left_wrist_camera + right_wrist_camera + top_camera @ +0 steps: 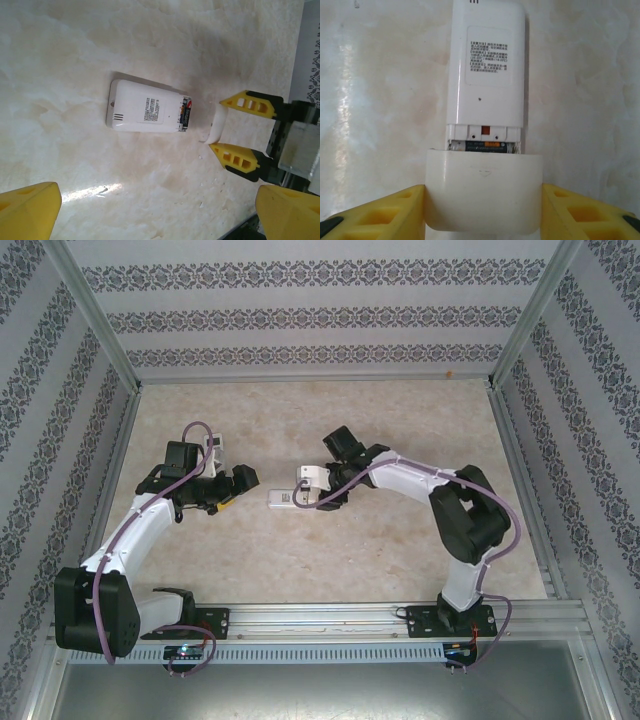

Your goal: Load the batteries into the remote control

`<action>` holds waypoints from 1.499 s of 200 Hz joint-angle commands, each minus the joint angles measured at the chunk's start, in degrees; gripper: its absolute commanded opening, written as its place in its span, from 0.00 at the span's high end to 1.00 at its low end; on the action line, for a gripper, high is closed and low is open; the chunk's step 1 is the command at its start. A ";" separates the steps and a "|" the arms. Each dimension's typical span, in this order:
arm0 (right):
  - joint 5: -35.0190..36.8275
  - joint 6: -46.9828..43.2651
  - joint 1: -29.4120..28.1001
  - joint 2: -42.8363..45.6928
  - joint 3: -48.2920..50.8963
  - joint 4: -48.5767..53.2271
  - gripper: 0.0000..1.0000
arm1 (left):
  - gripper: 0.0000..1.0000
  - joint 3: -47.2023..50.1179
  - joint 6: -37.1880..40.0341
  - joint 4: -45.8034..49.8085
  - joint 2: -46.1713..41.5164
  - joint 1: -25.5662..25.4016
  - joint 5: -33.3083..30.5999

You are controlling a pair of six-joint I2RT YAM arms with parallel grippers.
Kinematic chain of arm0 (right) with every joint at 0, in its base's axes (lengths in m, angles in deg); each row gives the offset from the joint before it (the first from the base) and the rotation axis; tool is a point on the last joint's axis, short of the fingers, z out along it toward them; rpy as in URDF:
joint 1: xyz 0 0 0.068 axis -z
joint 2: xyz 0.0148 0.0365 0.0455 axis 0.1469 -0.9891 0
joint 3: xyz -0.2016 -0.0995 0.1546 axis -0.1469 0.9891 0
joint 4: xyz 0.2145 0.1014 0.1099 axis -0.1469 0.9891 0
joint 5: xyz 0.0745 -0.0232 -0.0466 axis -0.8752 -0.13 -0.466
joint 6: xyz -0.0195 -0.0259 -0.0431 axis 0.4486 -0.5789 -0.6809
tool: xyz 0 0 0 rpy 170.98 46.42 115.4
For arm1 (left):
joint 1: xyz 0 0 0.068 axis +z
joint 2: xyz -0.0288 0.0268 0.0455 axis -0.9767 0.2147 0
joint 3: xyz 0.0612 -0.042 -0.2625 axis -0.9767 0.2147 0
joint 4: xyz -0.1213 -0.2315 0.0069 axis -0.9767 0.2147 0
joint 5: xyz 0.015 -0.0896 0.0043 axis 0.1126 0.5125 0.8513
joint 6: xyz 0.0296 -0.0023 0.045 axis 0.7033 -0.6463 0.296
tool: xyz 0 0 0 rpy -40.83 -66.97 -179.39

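Right gripper [482, 220], clamped on the battery cover [482, 192]; the remote [487, 60] lies straight ahead of it, batteries [487, 146] seated in the uncovered bay just past the cover's edge. Hold the cover flat and square as you slide it forward. Left gripper [159, 215] hangs, jaws spread wide.

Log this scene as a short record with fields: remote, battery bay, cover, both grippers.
remote: white oblong plastic remote control, lying back side up on the pale marbled table
battery bay: uncovered; a dark-and-orange battery sits inside
cover: white plastic battery cover, off the remote, at its bay end
right gripper: yellow fingers clamped on the cover's two sides
left gripper: open, holding nothing, apart from the remote
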 commanded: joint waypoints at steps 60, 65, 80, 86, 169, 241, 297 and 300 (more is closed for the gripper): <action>-2.51 -1.73 0.23 -5.85 -6.08 3.76 0.47 | 0.00 0.17 1.55 -0.09 -0.54 0.72 -1.10; -2.16 -1.59 0.13 -6.07 -6.22 3.85 0.46 | 0.00 0.16 1.49 -0.06 -0.53 0.72 -1.09; -0.17 -1.90 -0.30 -6.63 -6.62 4.34 0.46 | 0.00 0.14 1.64 0.02 -0.77 0.76 -1.04; 0.36 -2.13 -0.43 -6.85 -6.72 4.88 0.45 | 0.00 0.15 1.74 0.18 -0.78 0.73 -1.10; 4.47 -2.42 -1.90 -8.55 -7.02 6.53 0.43 | 0.00 0.82 1.67 -0.18 -0.93 0.72 -1.11; 6.92 -1.84 -2.35 -10.51 -8.84 6.24 0.39 | 0.00 0.85 2.10 0.33 -0.89 0.73 -0.93; 6.15 -1.22 -2.35 -9.36 -8.60 6.21 0.32 | 0.00 1.11 2.46 0.46 -0.85 0.74 -1.23; 6.13 -1.12 -2.30 -9.18 -8.65 6.18 0.32 | 0.00 1.18 2.50 0.54 -0.80 0.72 -1.27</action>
